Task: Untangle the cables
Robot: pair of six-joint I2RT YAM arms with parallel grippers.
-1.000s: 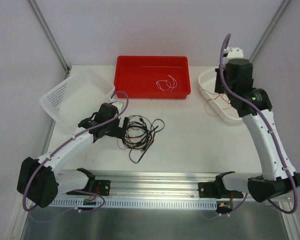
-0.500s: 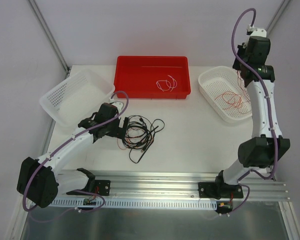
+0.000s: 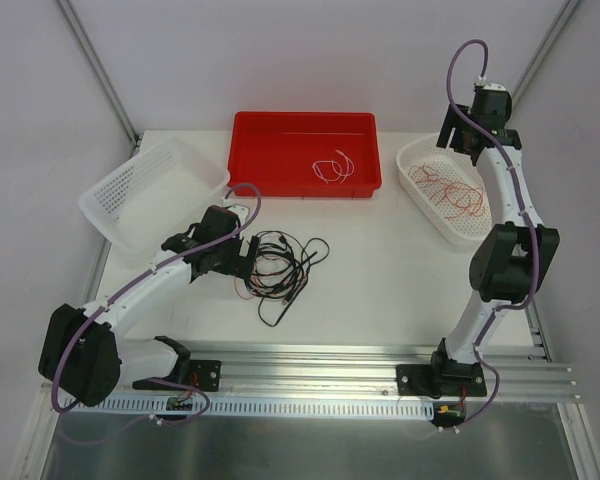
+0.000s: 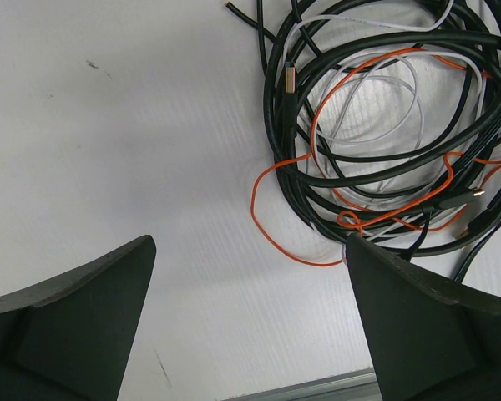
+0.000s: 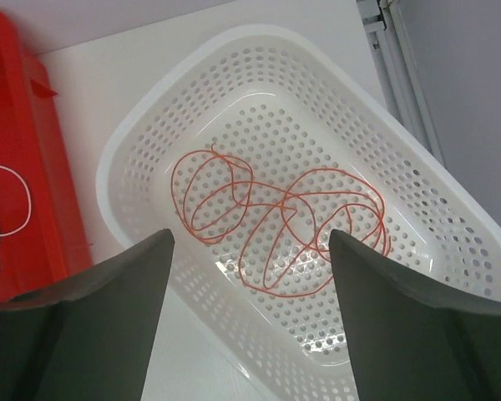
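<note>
Top view: the tangle of black, orange and white cables lies on the worktop, near the middle. The left tool is placed just beside its left edge, jaws wide apart and empty. The right tool is held high over the right basket, in which one orange cable is laid. One white cable is laid in the red tray. No cable can be made out in the left basket. Left wrist view: both fingers are seen spread above bare worktop, with nothing between them. An orange loop is seen to stick out of the pile toward the tool, while the black coils are stacked over the rest. Right wrist view: the jaws are seen parted and empty, and the orange cable rests loose on the basket floor, clear of both fingers. The sorting is judged partly done; the bulk is not yet separated. For the next pick, the projecting orange loop is recommended, since it is crossed by the fewest strands. One strand only should be pinched, well away from the black coils. It should be drawn out slowly and sideways, so that the pile is not dragged along. If the pile lifts, it should be pinned by the other tool before the pull is resumed.
</note>
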